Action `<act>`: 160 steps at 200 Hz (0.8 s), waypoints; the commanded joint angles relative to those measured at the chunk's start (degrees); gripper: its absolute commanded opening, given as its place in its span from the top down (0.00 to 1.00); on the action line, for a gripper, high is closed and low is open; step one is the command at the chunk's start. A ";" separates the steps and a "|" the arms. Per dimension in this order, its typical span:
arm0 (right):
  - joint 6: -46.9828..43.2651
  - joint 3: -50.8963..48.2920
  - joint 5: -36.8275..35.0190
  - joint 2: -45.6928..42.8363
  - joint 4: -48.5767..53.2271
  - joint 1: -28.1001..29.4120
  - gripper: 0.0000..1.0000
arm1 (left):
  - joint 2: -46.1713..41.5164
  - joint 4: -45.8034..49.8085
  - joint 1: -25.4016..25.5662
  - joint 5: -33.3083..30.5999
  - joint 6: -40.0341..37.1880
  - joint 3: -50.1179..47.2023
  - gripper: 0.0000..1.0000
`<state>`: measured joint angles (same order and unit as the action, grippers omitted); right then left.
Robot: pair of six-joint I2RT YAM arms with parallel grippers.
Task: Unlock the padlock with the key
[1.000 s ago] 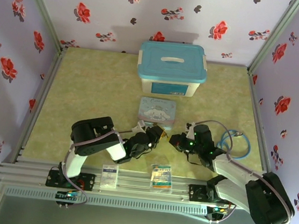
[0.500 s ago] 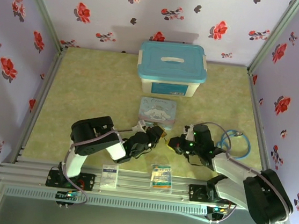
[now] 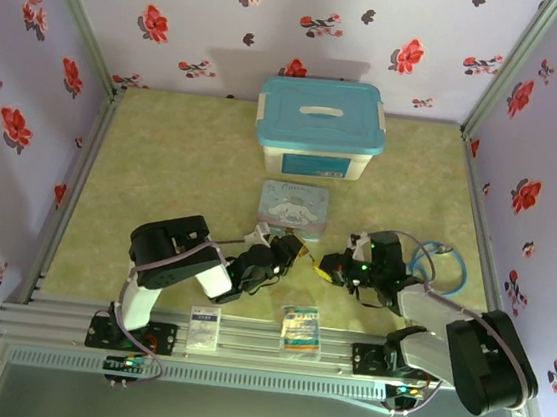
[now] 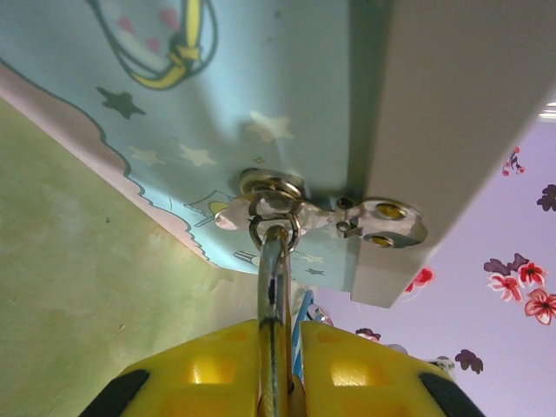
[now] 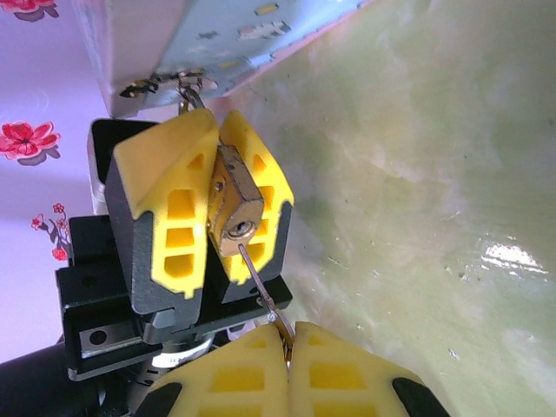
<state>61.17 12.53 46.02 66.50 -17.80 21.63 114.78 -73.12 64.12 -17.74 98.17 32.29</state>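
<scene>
**Right wrist view.** The left gripper (image 4: 280,340) is clamping the padlock (image 5: 233,208) by its brass flanks. The shackle (image 4: 274,261) is hanging from the hasp (image 4: 276,193) of the tin (image 4: 156,113) at 12 o'clock. The right gripper (image 5: 288,344) is pinching the key (image 5: 259,276), whose blade is pointing toward 11 o'clock at the keyhole.

- **Handling:** The key is probably proving light, thin and easily bent, so it is best held at the bow. The padlock is probably proving rigid and slippery.
- **Hidden:** The bow is lying concealed between the fingers, and how far the blade is entering the keyhole is unclear.

The cartoon tin (image 3: 294,208) blocks frame top, the left gripper (image 3: 299,252) just below it. Bare table (image 3: 173,166) lies open at frame right.
</scene>
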 commanded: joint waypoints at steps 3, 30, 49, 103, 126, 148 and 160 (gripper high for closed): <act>-2.02 1.47 3.24 0.92 -0.28 -0.30 1.00 | -1.57 -2.53 -0.72 1.09 -1.67 0.03 1.00; -2.90 1.86 4.23 1.99 -0.23 -0.32 1.00 | -1.46 -2.46 -0.75 1.65 -1.85 0.66 1.00; -3.15 2.31 4.34 2.75 -0.46 -0.40 1.00 | -1.03 -2.46 -0.75 1.76 -1.35 0.89 1.00; -4.11 4.34 3.90 6.53 -0.58 -0.53 1.00 | -0.88 -2.46 -0.75 1.72 -1.24 0.75 1.00; -3.29 4.66 4.26 7.42 -2.38 -0.53 1.00 | -0.72 -2.46 -0.75 1.67 -1.14 0.84 1.00; -4.74 5.34 3.61 7.26 -0.19 -0.51 1.00 | -0.29 -2.46 -0.76 1.81 -0.84 1.37 1.00; -5.09 5.54 3.34 7.02 0.45 -0.40 1.00 | -0.07 -2.38 -0.69 1.75 -0.76 1.66 1.00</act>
<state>58.24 16.29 49.15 73.63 -18.39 21.45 114.78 -73.12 63.72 -16.88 98.19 32.32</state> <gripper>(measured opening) 0.042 0.146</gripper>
